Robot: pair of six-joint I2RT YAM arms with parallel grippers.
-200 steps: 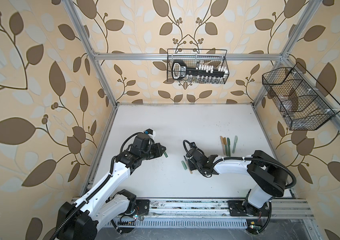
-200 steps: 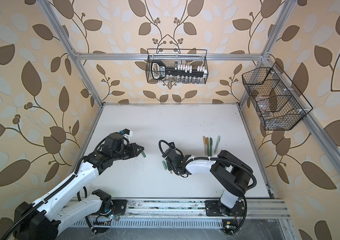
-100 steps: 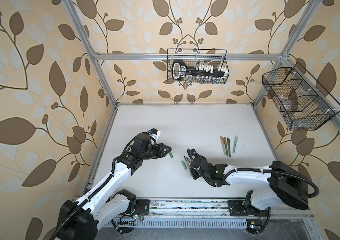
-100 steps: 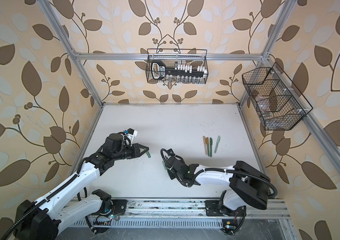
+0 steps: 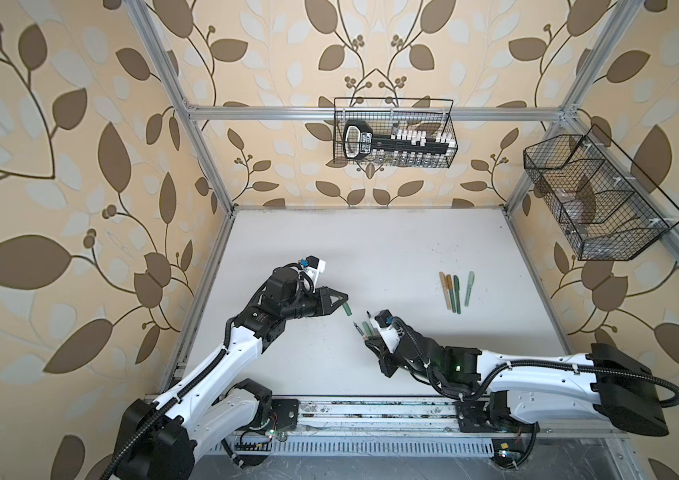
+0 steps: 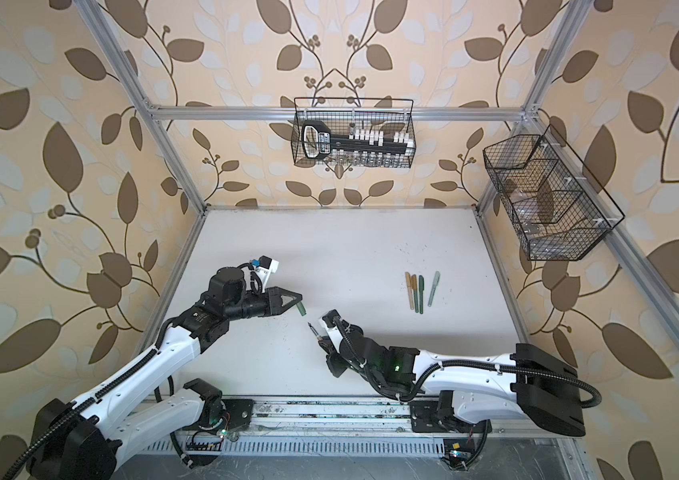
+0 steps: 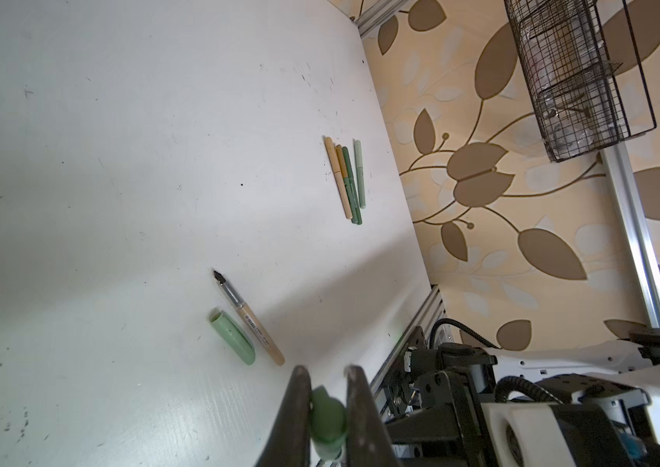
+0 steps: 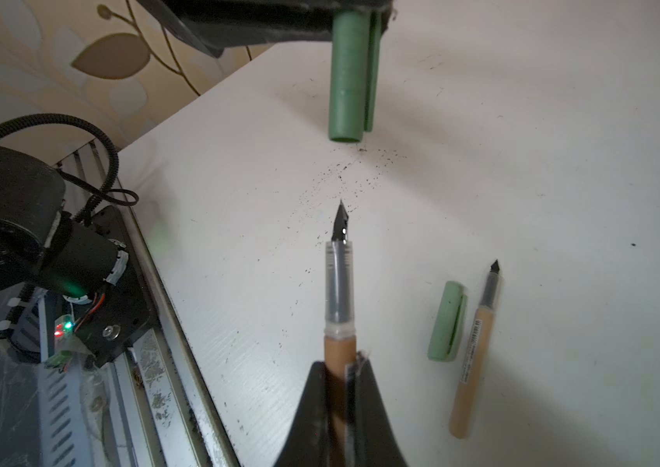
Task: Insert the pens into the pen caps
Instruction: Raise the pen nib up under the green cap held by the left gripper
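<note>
Clamping green cap (image 8: 345, 81) in left gripper (image 7: 327, 374), open end facing tan pen (image 8: 338, 291); right gripper (image 8: 340, 370) pinching it by barrel, nib pointing at cap, near but apart. Risk: nib sitting off-axis, catching cap rim, pen tilting in gripper.

Nothing legible: the loose tan pen (image 8: 471, 364) carries a barcode sticker (image 8: 475, 326), the black tool (image 5: 387, 143) in the basket (image 5: 393, 99) a label, both unreadable.

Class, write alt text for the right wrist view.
The right gripper aims a tan pen, nib first, at the open green cap in the left gripper, not yet touching. A mint cap and a loose tan pen lie on the table.
</note>
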